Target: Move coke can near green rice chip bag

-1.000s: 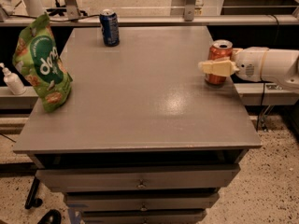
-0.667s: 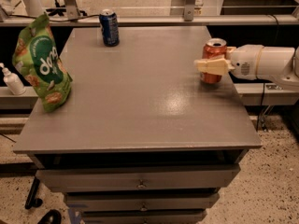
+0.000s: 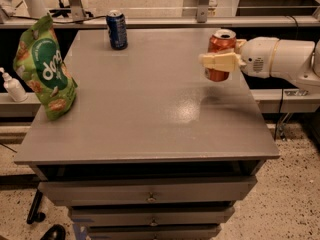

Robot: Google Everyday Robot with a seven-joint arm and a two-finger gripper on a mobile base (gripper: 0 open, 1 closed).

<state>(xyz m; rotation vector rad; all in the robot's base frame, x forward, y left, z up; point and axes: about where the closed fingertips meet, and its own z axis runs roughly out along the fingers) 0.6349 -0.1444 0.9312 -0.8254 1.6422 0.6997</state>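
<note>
The coke can (image 3: 220, 42), red-orange with a silver top, is held upright in my gripper (image 3: 218, 62) above the right side of the grey table (image 3: 150, 109). The gripper's cream fingers (image 3: 220, 62) are shut across the can's front, and the white arm reaches in from the right. The can's shadow lies on the table below it. The green rice chip bag (image 3: 44, 69) stands upright at the table's left edge, far from the can.
A dark blue soda can (image 3: 117, 29) stands at the table's back, left of centre. A white bottle (image 3: 12, 86) sits on a low shelf left of the table. Drawers (image 3: 150, 196) run below the table's front edge.
My gripper has lifted the coke can off the table and carried it a little to the left. The bag and the blue can have not moved.
</note>
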